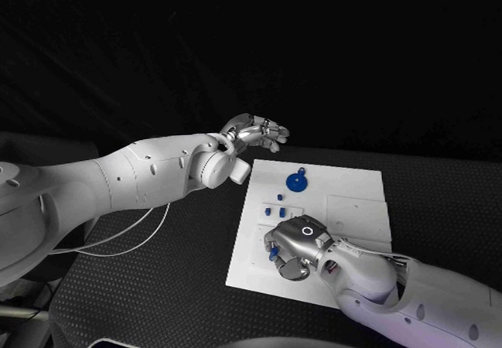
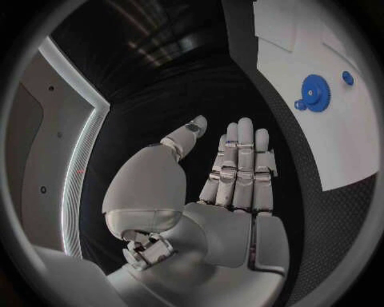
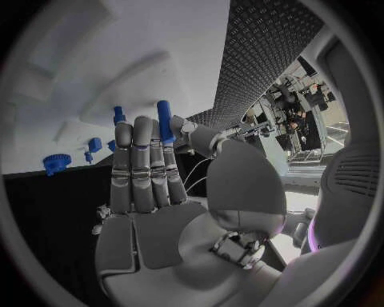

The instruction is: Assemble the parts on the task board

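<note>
Now the right hand [image 1: 300, 248] hangs low over the board [image 1: 359, 216], a blue peg [image 3: 165, 121] pinched between thumb and fingertip. That grip looks thin to me; a tilt on seating could jam or drop the peg. The left hand [image 1: 253, 134] floats beyond the board's far corner, fingers together, holding nothing. The gear [image 1: 298, 182] and small pegs [image 1: 275, 205] crowd close by.

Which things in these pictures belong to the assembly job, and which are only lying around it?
Belong to the job:
- task board
- blue gear on the board
- small blue pegs standing in the board
- blue peg pinched by the right hand

Only around:
- black table
- white cable under the left arm
- left hand, raised beyond the board, holding nothing
</note>
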Available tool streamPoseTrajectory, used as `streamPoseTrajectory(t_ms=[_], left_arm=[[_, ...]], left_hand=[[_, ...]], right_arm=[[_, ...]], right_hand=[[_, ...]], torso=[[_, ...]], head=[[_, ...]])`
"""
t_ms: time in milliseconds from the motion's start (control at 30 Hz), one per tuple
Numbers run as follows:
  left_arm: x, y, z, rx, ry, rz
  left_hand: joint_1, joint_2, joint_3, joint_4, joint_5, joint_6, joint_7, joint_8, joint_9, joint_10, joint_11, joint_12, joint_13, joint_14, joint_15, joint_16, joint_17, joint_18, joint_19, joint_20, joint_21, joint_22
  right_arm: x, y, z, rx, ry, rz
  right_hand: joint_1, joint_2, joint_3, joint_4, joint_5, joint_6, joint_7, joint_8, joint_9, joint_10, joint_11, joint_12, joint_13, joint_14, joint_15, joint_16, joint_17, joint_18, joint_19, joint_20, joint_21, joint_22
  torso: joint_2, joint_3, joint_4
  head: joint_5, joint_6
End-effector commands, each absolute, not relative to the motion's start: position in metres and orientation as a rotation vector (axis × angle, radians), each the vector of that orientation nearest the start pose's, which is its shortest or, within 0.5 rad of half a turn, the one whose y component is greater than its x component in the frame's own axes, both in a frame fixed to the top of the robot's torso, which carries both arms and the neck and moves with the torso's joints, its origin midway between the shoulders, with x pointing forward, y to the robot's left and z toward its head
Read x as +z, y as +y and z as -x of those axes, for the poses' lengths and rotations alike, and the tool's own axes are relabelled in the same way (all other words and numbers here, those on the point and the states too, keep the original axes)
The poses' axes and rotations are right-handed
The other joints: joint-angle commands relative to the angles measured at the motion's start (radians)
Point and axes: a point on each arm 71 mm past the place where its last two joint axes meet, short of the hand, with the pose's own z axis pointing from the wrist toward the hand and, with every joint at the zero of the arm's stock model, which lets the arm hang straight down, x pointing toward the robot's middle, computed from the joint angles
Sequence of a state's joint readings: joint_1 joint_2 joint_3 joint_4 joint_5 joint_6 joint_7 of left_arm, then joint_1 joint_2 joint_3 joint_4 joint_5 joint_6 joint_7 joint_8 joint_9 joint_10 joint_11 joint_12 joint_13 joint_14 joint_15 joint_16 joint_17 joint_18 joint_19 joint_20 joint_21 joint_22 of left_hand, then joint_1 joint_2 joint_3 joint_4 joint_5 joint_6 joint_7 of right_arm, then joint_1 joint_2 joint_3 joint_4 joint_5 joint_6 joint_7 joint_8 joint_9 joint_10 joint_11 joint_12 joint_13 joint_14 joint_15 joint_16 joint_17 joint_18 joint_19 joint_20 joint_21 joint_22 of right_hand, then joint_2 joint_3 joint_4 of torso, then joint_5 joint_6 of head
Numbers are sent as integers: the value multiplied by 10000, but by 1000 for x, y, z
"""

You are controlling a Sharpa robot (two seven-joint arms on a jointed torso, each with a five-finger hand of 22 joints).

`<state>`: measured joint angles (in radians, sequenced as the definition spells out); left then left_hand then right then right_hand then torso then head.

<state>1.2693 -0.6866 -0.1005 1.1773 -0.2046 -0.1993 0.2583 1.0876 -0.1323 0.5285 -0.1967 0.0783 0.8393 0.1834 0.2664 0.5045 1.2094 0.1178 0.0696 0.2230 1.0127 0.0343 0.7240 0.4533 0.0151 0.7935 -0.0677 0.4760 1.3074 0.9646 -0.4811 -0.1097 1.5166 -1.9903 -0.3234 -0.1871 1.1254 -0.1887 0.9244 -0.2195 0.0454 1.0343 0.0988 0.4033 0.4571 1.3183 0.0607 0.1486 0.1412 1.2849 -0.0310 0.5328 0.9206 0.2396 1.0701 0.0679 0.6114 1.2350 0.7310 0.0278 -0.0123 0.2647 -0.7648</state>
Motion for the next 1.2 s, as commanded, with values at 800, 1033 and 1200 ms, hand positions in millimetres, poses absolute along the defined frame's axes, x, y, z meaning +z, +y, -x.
streamPoseTrajectory(t_ms=[800, 1033, 1200], left_arm=[[-187, 225, -552, -13340, 15888, 9228], [-187, 224, -552, -13346, 15893, 9225], [-187, 224, -552, -13351, 15895, 9222]], left_hand=[[-83, -4, -20, 56, -34, -111, 6, -10, -17, -75, -20, 10, -16, 35, 39, -50, 31, 3, 8, 63, -84, 40], [-94, 1, -23, 67, -35, -115, 8, -9, -17, -78, -19, 10, -16, 34, 40, -57, 38, 3, 9, 65, -91, 45], [-94, 1, -23, 70, -35, -117, 8, -9, -17, -79, -19, 11, -16, 35, 40, -60, 42, 3, 10, 65, -96, 48]], right_arm=[[-288, -16, -382, 7616, 15718, 7196], [-290, -16, -382, 7495, 15888, 7337], [-291, -14, -381, 7501, 15941, 7428]], right_hand=[[103, 8, 78, -33, 33, 81, 13, 31, 22, 92, 7, 43, 27, 0, -102, -16, 40, 222, 33, -66, 55, 12], [105, 10, 80, -37, 33, 80, 13, 29, 24, 92, 8, 37, 29, 1, -102, -19, 47, 222, 32, -67, 59, 13], [104, 10, 80, -41, 33, 78, 14, 27, 25, 90, 9, 32, 30, 0, -101, -21, 52, 222, 29, -67, 61, 14]], torso=[[-2, 2, -9], [3, -1, -2], [-1, 1, -5]], head=[[7, -21], [10, -23], [11, -28]])
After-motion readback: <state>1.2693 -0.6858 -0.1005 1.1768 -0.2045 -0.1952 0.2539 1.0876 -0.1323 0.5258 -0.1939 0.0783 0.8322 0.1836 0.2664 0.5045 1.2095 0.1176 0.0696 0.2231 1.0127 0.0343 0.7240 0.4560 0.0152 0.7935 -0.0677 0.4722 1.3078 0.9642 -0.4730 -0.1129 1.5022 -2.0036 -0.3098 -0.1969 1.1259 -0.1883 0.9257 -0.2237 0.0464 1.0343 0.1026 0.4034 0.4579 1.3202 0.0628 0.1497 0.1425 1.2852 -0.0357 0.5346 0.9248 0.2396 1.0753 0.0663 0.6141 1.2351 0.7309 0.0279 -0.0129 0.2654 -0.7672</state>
